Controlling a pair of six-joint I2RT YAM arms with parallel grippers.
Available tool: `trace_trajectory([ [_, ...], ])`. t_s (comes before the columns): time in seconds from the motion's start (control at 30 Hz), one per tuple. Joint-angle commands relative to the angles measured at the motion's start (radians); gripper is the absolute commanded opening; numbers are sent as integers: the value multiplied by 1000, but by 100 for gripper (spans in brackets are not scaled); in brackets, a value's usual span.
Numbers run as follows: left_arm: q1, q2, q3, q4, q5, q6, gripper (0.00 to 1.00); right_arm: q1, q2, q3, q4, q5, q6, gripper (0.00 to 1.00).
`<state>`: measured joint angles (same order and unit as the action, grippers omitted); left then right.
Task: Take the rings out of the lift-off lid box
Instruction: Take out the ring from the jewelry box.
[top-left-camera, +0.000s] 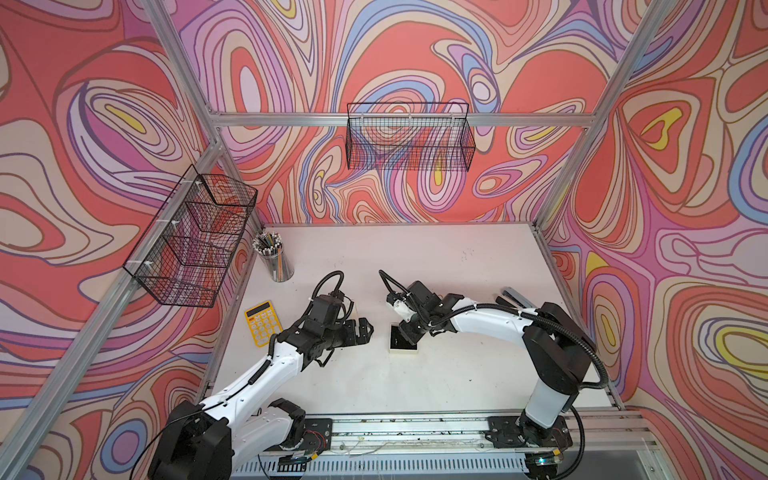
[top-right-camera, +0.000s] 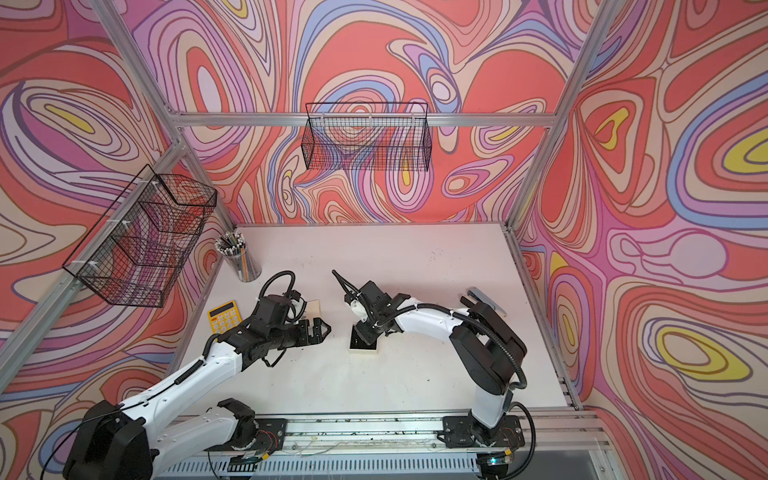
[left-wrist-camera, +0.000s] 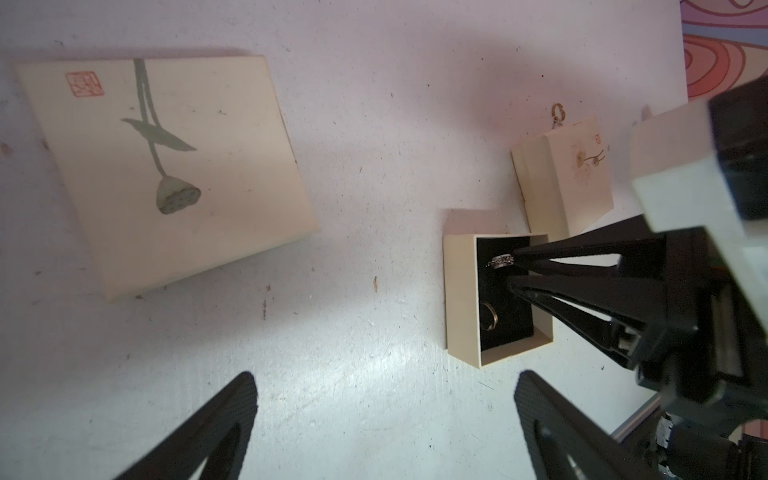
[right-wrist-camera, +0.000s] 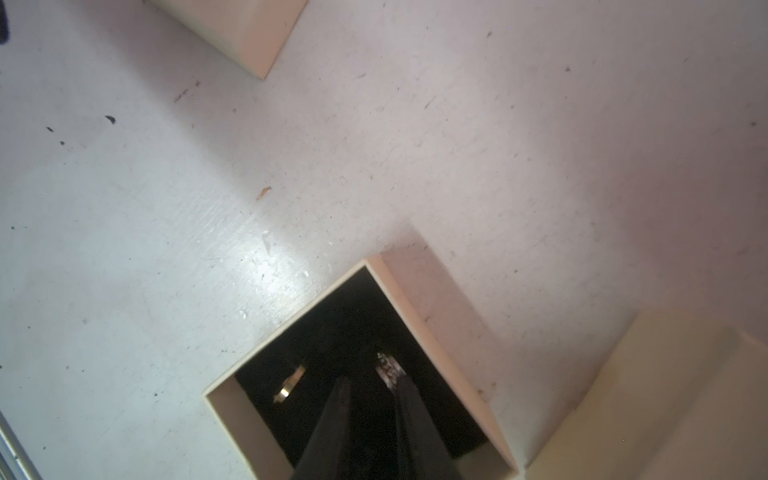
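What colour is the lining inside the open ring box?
Black lining; the box walls are cream. Clearest in the left wrist view.

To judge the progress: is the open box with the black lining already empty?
No, the left wrist view shows a sparkling ring and a plain ring inside the open box.

I count two rings (textured ring (left-wrist-camera: 502, 261), plain ring (left-wrist-camera: 489, 318)) and one gold loop (left-wrist-camera: 558, 111). Three cream pieces: lid (left-wrist-camera: 166, 166), open box (left-wrist-camera: 457, 299), closed box (left-wrist-camera: 569, 178). Two baskets (left basket (top-left-camera: 195, 237), far basket (top-left-camera: 409, 141)), one calculator (top-left-camera: 262, 323), one pen cup (top-left-camera: 279, 266).
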<state>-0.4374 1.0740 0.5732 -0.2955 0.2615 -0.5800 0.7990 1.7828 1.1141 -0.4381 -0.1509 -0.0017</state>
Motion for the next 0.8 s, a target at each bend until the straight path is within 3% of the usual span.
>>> trace_trajectory([
  [0.0,6,11,12,-16,-7,-7,100,2,22,-2,-2,-15,-27,20],
  [0.6,6,26,14,-25,-21,-5,100,28,47,12,-16,79,-26,19],
  [0.77,6,39,15,-27,-24,-3,100,30,32,6,15,35,-9,19],
])
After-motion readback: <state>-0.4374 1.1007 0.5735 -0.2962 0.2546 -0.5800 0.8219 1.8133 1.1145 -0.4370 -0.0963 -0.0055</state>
